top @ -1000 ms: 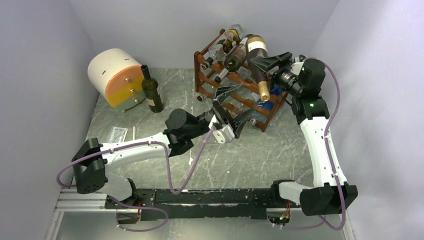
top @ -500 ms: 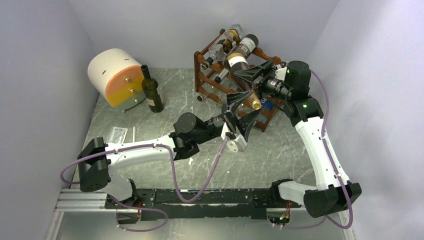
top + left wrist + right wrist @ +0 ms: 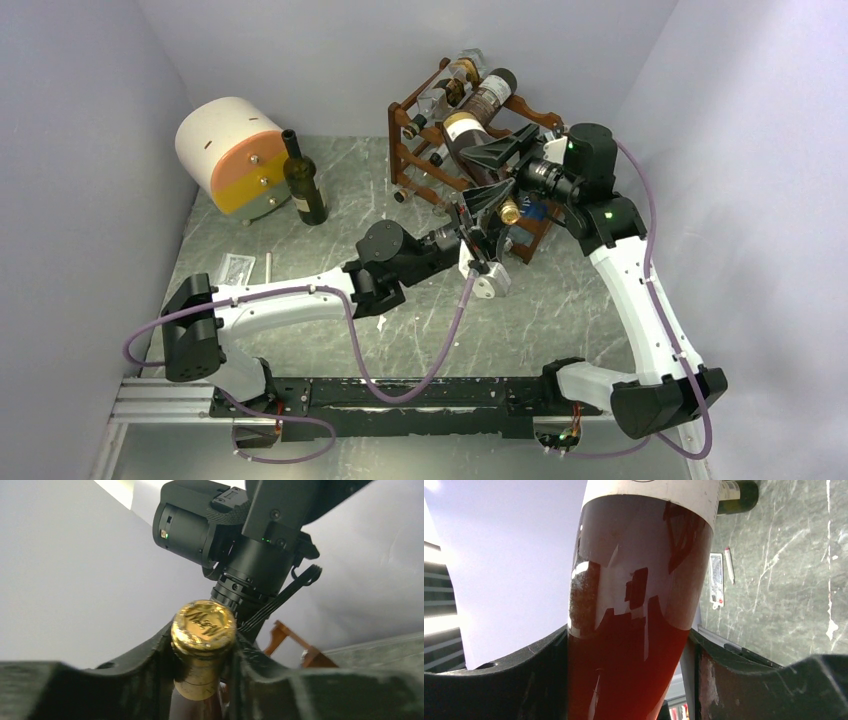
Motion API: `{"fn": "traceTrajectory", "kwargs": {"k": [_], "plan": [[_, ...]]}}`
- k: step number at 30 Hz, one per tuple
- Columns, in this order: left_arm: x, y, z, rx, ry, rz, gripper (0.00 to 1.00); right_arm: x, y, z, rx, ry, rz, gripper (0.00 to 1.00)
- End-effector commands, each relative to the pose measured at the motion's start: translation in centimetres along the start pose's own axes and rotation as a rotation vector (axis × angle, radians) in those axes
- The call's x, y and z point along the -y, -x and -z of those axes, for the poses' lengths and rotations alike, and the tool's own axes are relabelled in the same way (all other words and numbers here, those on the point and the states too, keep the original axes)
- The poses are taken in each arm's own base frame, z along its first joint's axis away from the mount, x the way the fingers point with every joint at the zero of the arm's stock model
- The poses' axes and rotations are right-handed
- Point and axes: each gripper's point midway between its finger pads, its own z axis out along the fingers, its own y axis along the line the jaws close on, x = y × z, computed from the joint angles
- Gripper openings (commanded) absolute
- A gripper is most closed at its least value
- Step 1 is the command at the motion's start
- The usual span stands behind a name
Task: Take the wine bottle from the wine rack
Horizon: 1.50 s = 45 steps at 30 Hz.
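Left wrist view: the left hand [image 3: 202,647] has its dark fingers [image 3: 140,670] pressed on either side of the wine bottle [image 3: 203,625], on the neck just under the gold foil cap, steadying the thin end. Right wrist view: the right hand [image 3: 631,650] is clamped around the wide dark-red body below the white label [image 3: 649,490], likely taking the weight. Gripped at both ends, the bottle is already out of its slot. From above it slants over the wine rack [image 3: 420,165], base high, cap low toward the front. Whether it touches the rails is hidden.

The rack holds other bottles [image 3: 490,88] and stands at the back of a grey-green marbled desk [image 3: 560,300] with pale streaks. An upright green bottle [image 3: 303,185] stands well to the left beside a white-and-orange drum [image 3: 232,150]. Pale walls close in on three sides.
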Motion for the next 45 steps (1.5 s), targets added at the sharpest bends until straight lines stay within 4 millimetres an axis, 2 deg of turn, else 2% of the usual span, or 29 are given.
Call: {"fn": "traceTrajectory", "kwargs": {"k": [1, 5, 6, 11, 17, 21, 24, 30, 36, 37, 41, 45], "plan": [[-1.8, 0.2, 0.0, -0.026, 0.049, -0.006, 0.28, -11.5, -3.0, 5.8, 0.017, 0.393, 0.29, 0.0], [-2.4, 0.7, 1.1, -0.059, 0.074, 0.022, 0.08, -10.3, -3.8, 4.4, -0.038, 0.357, 0.279, 0.0], [-2.6, 0.8, 1.5, -0.067, 0.088, 0.037, 0.07, -9.9, -4.0, 4.0, -0.052, 0.345, 0.277, 0.0], [-3.2, 0.1, 3.7, -0.145, 0.134, 0.104, 0.07, -7.6, -4.8, 1.5, -0.119, 0.274, 0.246, 0.24], [-4.3, -1.2, 6.8, -0.234, 0.228, 0.178, 0.07, -4.3, -7.6, -2.8, -0.266, 0.159, 0.197, 0.42], [-4.4, -3.0, 9.4, -0.302, 0.318, 0.223, 0.07, -3.2, -7.9, -4.4, -0.268, 0.106, 0.195, 0.66], [-4.4, -3.9, 11.3, -0.331, 0.373, 0.261, 0.07, -2.3, -7.8, -5.2, -0.268, 0.094, 0.169, 0.98], [-4.9, -5.5, 14.2, -0.382, 0.461, 0.348, 0.07, 0.5, -6.5, -7.1, -0.218, -0.035, 0.126, 1.0], [-5.6, -8.1, 16.2, -0.465, 0.518, 0.472, 0.07, 2.0, -2.5, -8.1, -0.075, -0.197, 0.288, 1.0], [-5.7, -8.5, 16.4, -0.485, 0.517, 0.499, 0.07, 2.2, -1.1, -7.9, -0.038, -0.212, 0.32, 1.0], [-6.7, -10.6, 18.1, -0.552, 0.565, 0.607, 0.07, 1.5, 1.4, -7.3, 0.021, -0.195, 0.565, 1.0], [-9.0, -12.2, 19.9, -0.601, 0.614, 0.703, 0.07, -0.5, 1.6, -4.9, 0.043, -0.128, 0.783, 1.0]]}}
